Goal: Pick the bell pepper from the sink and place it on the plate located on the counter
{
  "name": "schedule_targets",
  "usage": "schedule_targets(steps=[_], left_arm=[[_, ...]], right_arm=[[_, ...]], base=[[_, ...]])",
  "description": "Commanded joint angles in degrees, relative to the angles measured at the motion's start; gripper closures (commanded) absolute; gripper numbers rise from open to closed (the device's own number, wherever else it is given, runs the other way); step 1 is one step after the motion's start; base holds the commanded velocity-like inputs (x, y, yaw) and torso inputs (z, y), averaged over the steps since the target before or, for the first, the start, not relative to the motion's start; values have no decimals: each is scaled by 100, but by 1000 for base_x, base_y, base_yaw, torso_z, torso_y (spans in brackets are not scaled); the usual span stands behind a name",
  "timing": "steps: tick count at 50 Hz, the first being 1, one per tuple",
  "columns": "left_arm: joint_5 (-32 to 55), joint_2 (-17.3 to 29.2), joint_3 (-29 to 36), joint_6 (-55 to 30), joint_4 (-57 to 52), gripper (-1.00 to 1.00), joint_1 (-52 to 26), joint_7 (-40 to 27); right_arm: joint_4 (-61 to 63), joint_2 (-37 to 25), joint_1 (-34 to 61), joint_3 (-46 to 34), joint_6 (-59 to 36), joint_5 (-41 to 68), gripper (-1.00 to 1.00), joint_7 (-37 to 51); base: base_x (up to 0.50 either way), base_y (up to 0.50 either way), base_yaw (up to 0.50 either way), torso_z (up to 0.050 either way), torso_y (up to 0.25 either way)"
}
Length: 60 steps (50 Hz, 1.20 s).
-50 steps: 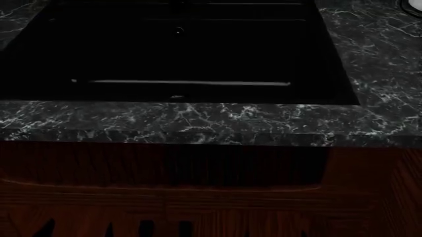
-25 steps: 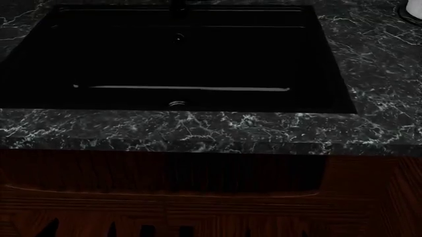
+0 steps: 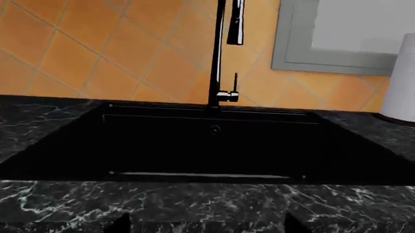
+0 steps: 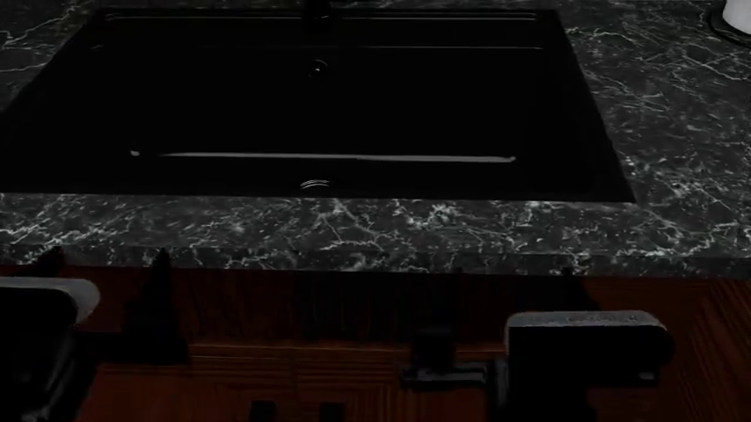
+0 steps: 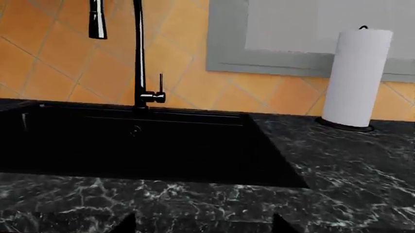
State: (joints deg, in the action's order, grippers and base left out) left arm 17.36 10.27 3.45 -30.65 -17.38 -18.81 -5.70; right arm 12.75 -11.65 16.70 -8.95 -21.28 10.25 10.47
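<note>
The sink (image 4: 317, 97) is a large black basin sunk into the black marble counter (image 4: 352, 229), with a thin pale bar (image 4: 323, 157) across it. Its inside is very dark and I see no bell pepper in any view. The plate is out of view. My left gripper (image 4: 105, 259) is low at the left in front of the counter edge, with its jaws wide apart and empty. My right gripper (image 4: 501, 301) is low at the right, also open and empty. The left wrist view shows the left gripper (image 3: 207, 225) facing the sink (image 3: 207, 145). The right wrist view shows the right gripper (image 5: 204, 224) the same way.
A black faucet (image 3: 217, 53) stands behind the sink, in front of an orange tiled wall. A white paper towel roll (image 5: 356, 77) stands on the counter at the back right. Dark wooden cabinet fronts (image 4: 352, 308) lie below the counter edge.
Both arms have risen into the bottom of the head view, where only their fingertips showed before. The head view has tilted a little, so that more of the sink shows.
</note>
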Motion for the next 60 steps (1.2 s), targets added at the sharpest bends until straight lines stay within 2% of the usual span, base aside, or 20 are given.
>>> schedule_targets(steps=[1,10,14,18,26,30,33,39,54,60], left_arm=[[339,171,-90,-1053,346,-100,-1593,43],[33,141,254,-677,2203,-100,-3036,360],[77,-51,198,-461,3104,-100,-3713,467],[-93,-149,377,79,4165,-100,-4267,715],[-443,-534,630,1576,7420,-100,-5785,1169],[-511,-668,642,2095,8532,-100,-6255,1140],[-533,-694,617,2442,9133,-100,-6494,1103],[-411,-544,541,1841,8169,-100,-6102,909],[-365,-394,629,1289,7186,-100,-5694,800],[-356,-382,665,1232,7122,-100,-5683,793]], right_arm=[[-252,-161,1631,-106,-1051,57,-100,-153],[-1887,-43,3435,-251,-1188,85,-100,-554],[-2789,67,4209,-366,-1040,-1,-100,-684],[-4029,208,4812,-495,-541,-130,-100,-815],[-7367,558,6234,-494,1089,-239,-100,-1096],[-8151,664,6546,-434,1469,-181,-100,-1155],[-8154,645,6520,-414,1507,-145,-100,-1127],[-7044,516,6086,-383,809,-61,-100,-953],[-6851,540,5898,-452,655,-8,-100,-993],[-6730,506,5821,-437,579,44,-100,-994]], base=[[0,0,0,0,0],[0,0,0,0,0],[0,0,0,0,0],[0,0,0,0,0],[0,0,0,0,0],[0,0,0,0,0],[0,0,0,0,0],[0,270,0,0,0],[0,500,0,0,0],[0,500,0,0,0]])
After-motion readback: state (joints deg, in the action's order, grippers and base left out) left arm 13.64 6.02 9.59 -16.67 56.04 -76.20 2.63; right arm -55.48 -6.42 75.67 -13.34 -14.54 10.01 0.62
